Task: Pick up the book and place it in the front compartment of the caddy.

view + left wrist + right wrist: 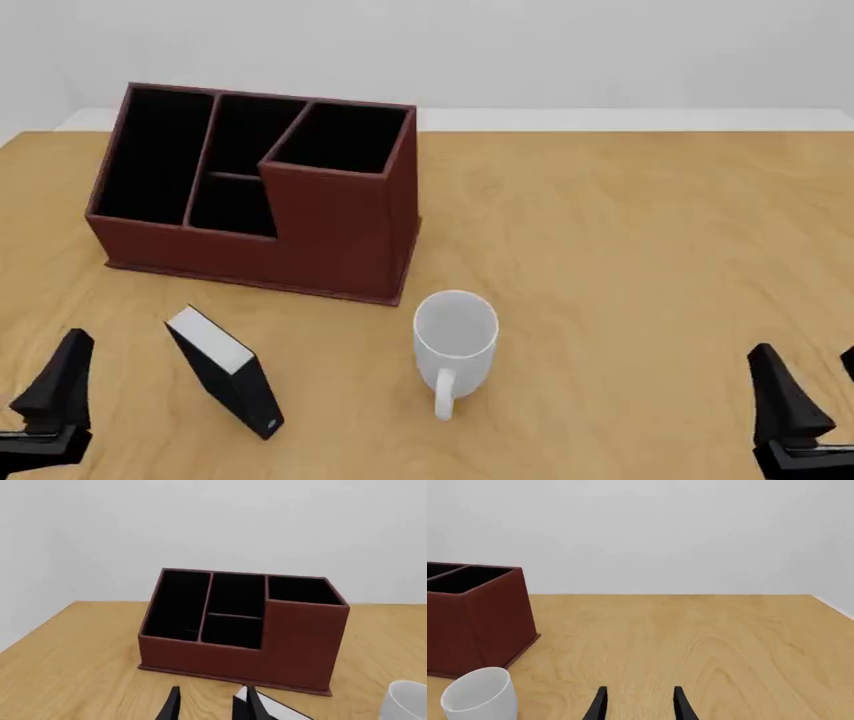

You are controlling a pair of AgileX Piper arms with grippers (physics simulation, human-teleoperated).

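While the book [223, 372] stands upright on the table [627, 260] in front of the box [260, 190], left of the mug [454, 335], the left claw [210, 705] hangs released just beside it, touching nothing; the right claw [637, 704] is released too, well apart.

You see a white mug [455, 331] standing upright near the middle of the light wooden tabletop [641, 260], its handle turned toward your side and its mouth open upward. Behind the tabletop stands a plain pale wall [534, 50].
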